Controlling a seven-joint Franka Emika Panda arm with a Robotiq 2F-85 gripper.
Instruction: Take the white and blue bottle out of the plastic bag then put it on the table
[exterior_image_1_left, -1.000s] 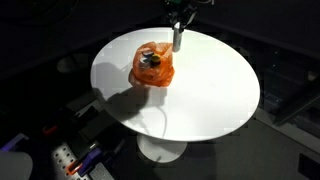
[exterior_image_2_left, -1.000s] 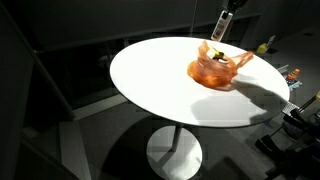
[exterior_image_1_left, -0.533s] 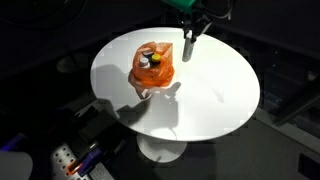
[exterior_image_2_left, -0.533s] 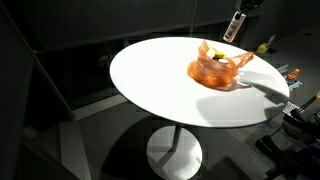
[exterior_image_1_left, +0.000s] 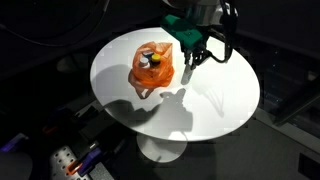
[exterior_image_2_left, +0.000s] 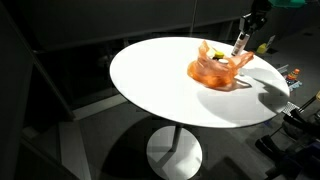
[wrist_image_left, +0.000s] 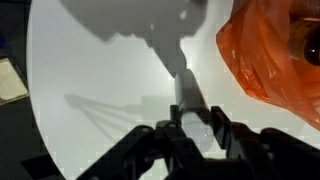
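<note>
An orange plastic bag (exterior_image_1_left: 152, 68) sits on the round white table (exterior_image_1_left: 215, 95); it also shows in the other exterior view (exterior_image_2_left: 215, 70) and at the top right of the wrist view (wrist_image_left: 270, 55). My gripper (exterior_image_1_left: 190, 45) is shut on a slim whitish bottle (exterior_image_1_left: 187, 56) and holds it above the table, just beside the bag. In an exterior view the bottle (exterior_image_2_left: 240, 45) hangs tilted at the bag's far side below the gripper (exterior_image_2_left: 247, 28). In the wrist view the jaws (wrist_image_left: 190, 122) clamp the bottle (wrist_image_left: 186, 92). A dark and yellow object (exterior_image_1_left: 150, 59) lies inside the bag.
The table's edge (exterior_image_2_left: 150, 100) curves round on all sides over a white pedestal (exterior_image_2_left: 175, 150). The surroundings are dark. Small items lie on the floor (exterior_image_1_left: 75, 160) and beyond the table (exterior_image_2_left: 265, 45).
The arm has come down and shifted away from the bag's top with the bottle in its jaws. The bottle now hangs lower, beside the bag. The bag has not moved.
</note>
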